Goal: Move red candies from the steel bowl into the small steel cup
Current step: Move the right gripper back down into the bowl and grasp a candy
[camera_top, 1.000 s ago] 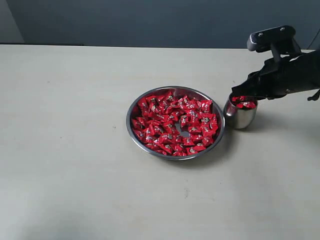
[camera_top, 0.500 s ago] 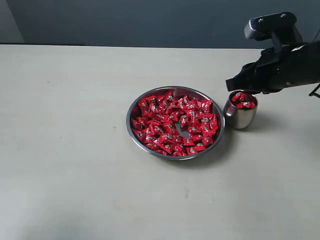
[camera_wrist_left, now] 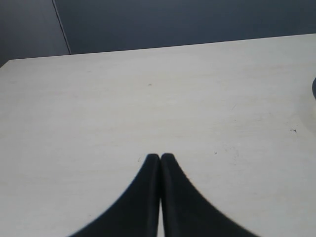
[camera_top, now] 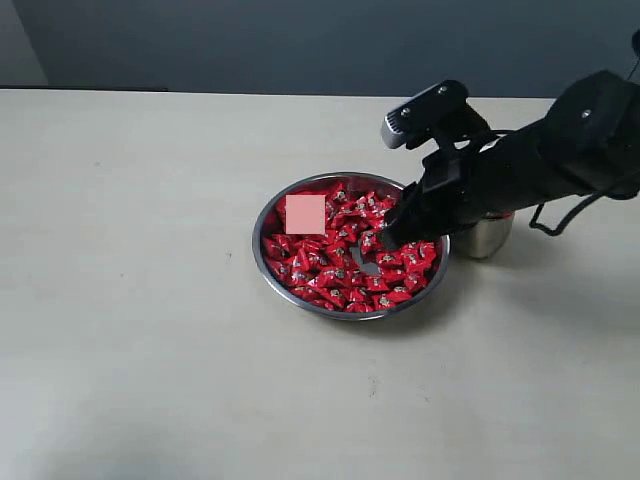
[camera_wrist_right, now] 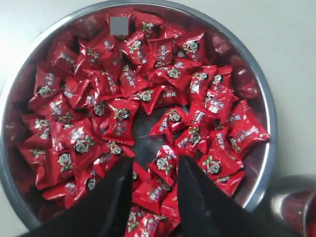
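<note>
At the near edge of the exterior view, bare table [camera_top: 150, 400] only. Next back, the steel bowl [camera_top: 330, 313] sits flat at mid-table, its floor covered by red candies [camera_top: 310, 265] in a loose layer, except for a small bare steel patch [camera_wrist_right: 143, 133] near the centre. Right gripper [camera_top: 386, 240] angles down toward the bowl's cup-side half, tips seen against the candies bordering that patch. Its wrist view shows the jaws part-way open, wide enough to straddle a wrapper or two, with nothing between the fingers [camera_wrist_right: 116, 202] yet. Contact with the candies: cannot tell. Judgement: this is the approach for a pick, the gap pre-set near candy width so a short close takes a piece without scattering its neighbours. Just beyond the bowl's rim on the right, the small steel cup [camera_top: 490, 238] stands upright, partly hidden by the arm; touching the bowl or not, cannot tell. That placement keeps the carry short. Red shows at its mouth, so it likely holds some candies; fill level not readable. Left gripper [camera_wrist_left: 160, 158], seen only from its own wrist, has fingers pressed together on nothing, held over bare table, presumably to keep clear of the work. Farthest back, dark wall [camera_top: 300, 40]
</note>
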